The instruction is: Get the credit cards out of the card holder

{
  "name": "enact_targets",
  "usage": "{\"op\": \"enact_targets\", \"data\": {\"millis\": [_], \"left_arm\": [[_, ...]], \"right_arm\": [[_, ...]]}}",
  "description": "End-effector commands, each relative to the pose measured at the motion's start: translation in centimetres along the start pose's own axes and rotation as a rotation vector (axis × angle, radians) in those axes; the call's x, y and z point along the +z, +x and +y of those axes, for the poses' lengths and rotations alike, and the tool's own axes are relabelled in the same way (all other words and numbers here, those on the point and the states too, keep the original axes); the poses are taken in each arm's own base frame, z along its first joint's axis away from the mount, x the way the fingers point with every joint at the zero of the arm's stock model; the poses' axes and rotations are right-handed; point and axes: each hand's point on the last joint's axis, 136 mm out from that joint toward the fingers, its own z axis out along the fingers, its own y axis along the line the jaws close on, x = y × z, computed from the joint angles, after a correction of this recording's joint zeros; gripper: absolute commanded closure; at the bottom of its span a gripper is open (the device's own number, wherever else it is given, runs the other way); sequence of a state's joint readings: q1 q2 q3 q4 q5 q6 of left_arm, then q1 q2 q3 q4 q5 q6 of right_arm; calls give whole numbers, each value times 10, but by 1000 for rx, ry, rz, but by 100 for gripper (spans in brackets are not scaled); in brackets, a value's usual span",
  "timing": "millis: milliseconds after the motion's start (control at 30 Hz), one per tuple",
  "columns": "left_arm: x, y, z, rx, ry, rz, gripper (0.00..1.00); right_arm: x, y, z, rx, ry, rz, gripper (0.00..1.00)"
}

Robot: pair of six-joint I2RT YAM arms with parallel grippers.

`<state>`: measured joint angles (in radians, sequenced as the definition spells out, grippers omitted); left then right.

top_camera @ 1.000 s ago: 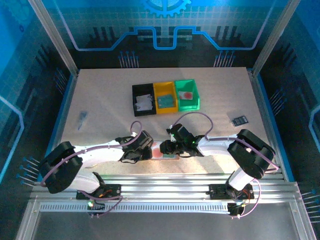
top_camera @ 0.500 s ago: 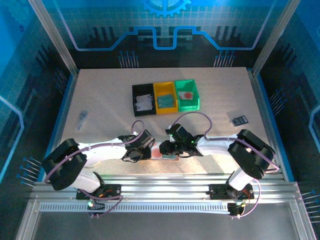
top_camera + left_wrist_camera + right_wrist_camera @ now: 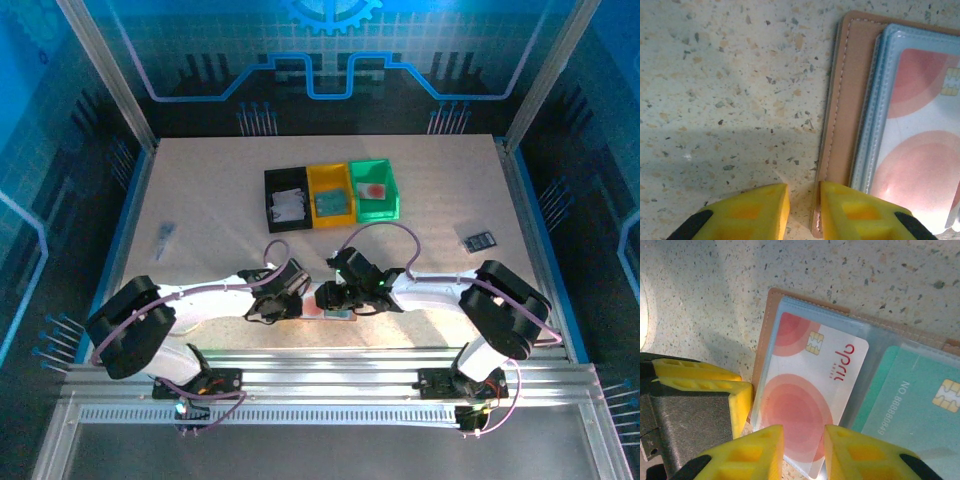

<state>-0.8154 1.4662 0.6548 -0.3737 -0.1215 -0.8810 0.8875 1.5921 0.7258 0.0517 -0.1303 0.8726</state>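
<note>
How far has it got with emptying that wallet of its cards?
Partly done, it seems: what look like cards lie in the yellow bin and the green bin, too small to confirm. In hand: the right tool, fingers open, straddles the lower edge of the white and red card, while the left tool sits at the wallet's edge. Left: that card and a green card are both in their clear pockets.

Matt leather-like card holder (image 3: 855, 100), glossy clear pockets (image 3: 880, 100), speckled table (image 3: 715, 75)
</note>
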Motion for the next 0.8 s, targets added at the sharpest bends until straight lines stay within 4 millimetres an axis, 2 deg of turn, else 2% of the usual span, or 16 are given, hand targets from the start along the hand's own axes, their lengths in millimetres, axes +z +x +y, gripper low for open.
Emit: {"op": "enact_targets", "data": {"millis": [0, 267, 533, 767], "left_arm": [[37, 34, 21, 9, -41, 120, 76], [43, 40, 20, 5, -32, 135, 76], [46, 42, 19, 4, -28, 138, 76], [47, 44, 19, 3, -26, 140, 76]], "right_arm": [[3, 1, -1, 14, 16, 3, 73], [12, 5, -7, 30, 28, 20, 73], [11, 5, -12, 25, 58, 11, 74], [9, 8, -25, 30, 143, 15, 74]]}}
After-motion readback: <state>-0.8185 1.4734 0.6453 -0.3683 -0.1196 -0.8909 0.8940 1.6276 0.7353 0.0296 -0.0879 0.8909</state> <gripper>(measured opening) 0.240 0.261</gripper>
